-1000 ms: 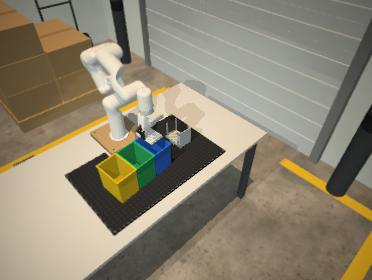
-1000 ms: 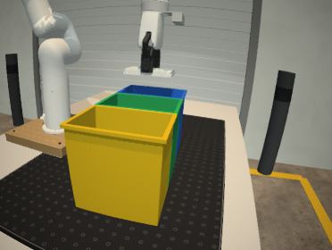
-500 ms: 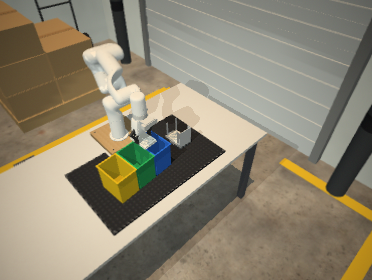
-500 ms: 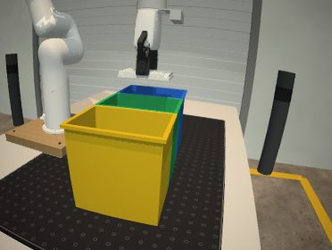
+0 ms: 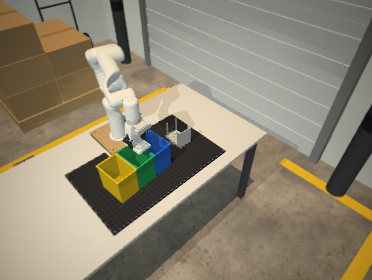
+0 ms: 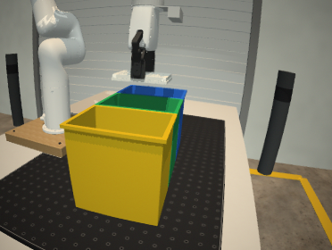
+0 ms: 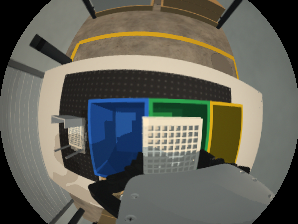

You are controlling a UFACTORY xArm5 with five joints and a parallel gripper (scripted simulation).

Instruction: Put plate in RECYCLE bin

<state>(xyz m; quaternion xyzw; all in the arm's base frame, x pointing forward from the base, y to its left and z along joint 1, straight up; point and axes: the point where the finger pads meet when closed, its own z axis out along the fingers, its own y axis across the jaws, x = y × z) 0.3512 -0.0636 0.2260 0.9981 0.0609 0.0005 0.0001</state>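
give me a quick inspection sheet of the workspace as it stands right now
surface: pale table carrying a black perforated mat
job's things: 96-well plate held level in the air, above the green bin and blue bin; yellow bin at the near end of the row, all three upright; rack K1 on the mat beyond the blue bin, its lower plate too small to make out
clutter: nothing seen
grippers: gripper shut on the plate
cables: nothing seen
surroundings: cardboard boxes, roller door, dark bollards, yellow floor lines
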